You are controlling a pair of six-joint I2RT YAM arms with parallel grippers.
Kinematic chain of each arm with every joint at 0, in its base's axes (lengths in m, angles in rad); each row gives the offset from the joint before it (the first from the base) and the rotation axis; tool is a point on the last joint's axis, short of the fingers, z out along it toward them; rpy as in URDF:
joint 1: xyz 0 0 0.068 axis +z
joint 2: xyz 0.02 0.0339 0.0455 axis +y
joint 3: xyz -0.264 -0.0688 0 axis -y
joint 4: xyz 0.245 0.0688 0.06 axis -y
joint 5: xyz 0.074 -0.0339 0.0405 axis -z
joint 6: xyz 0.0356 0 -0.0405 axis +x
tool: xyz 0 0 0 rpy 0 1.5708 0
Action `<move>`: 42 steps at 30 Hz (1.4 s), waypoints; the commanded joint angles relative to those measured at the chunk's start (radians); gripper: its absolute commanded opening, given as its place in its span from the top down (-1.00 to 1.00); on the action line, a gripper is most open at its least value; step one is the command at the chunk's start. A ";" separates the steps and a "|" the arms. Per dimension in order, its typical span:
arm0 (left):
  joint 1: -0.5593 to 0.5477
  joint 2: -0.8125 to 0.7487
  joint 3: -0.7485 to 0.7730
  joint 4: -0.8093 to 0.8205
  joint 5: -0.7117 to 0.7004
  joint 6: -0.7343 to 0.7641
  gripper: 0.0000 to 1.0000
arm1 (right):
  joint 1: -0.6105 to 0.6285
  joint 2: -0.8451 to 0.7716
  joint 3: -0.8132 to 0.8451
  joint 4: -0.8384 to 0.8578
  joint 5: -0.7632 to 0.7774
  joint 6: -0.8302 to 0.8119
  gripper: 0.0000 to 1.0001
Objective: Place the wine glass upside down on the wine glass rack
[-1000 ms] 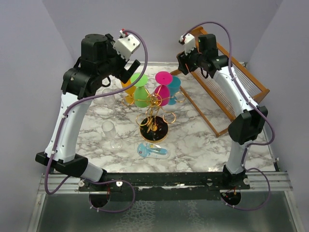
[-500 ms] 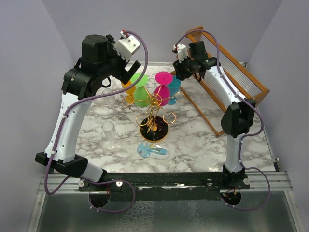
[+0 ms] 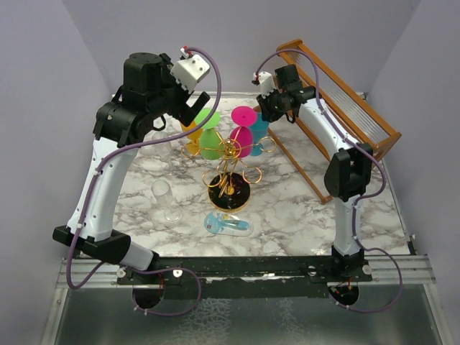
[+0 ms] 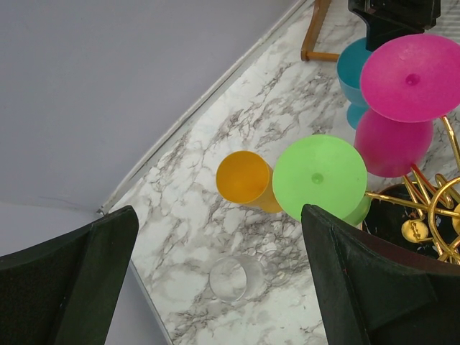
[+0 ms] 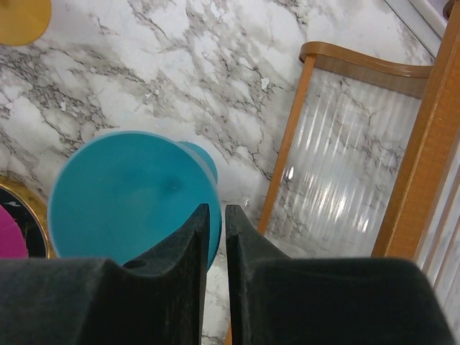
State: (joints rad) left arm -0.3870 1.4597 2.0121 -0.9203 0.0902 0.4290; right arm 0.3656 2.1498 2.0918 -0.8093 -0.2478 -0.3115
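The gold wire wine glass rack [image 3: 230,167] stands mid-table on its black base [image 3: 228,195]. Upside down on its arms hang a green [image 3: 210,136] and a pink [image 3: 243,128] wine glass; a teal [image 3: 259,128] and an orange one stand upright behind. My right gripper [image 3: 272,108] is at the teal glass's rim [image 5: 129,194]; its jaws are almost together with the glass's wall between them [image 5: 215,215]. High above the back left, my left gripper [image 3: 188,106] is wide open and empty [image 4: 223,280]. Far below it stands a clear glass [image 4: 236,279].
A flat pack with a blue item [image 3: 228,225] lies in front of the rack's base. Another clear glass [image 3: 167,198] stands at the left. A large brown wooden slatted rack [image 3: 338,108] leans along the right side, close to my right arm.
My right arm has come down to the teal glass's rim, and its jaws have closed. The left arm has not moved.
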 commanded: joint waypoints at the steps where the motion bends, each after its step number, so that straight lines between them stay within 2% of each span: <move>1: 0.007 -0.025 0.002 0.025 0.016 0.007 -0.98 | 0.007 0.015 0.052 -0.018 -0.007 -0.007 0.78; 5: 0.007 -0.020 0.004 0.030 0.012 0.001 -0.98 | 0.007 0.003 0.097 -0.033 0.014 -0.020 0.97; 14: 0.007 -0.019 0.005 0.043 -0.003 -0.005 -0.98 | 0.006 -0.073 0.182 -0.036 0.049 -0.046 0.98; 23: 0.007 -0.012 -0.017 0.097 -0.049 -0.046 -0.98 | -0.006 -0.242 0.181 0.043 0.073 -0.033 0.98; 32: 0.026 0.001 -0.027 0.184 -0.067 -0.152 -0.98 | -0.014 -0.447 0.137 0.134 0.083 0.003 0.98; 37: 0.027 0.014 -0.021 0.241 -0.014 -0.235 -0.97 | -0.014 -0.556 0.093 0.165 0.077 0.032 0.98; 42: 0.028 0.022 -0.043 0.353 0.150 -0.372 -0.93 | -0.015 -0.635 0.074 0.171 0.049 0.066 0.98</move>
State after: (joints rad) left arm -0.3656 1.4750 1.9816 -0.7017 0.0929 0.1955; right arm 0.3538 1.5658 2.1883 -0.6834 -0.1886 -0.2893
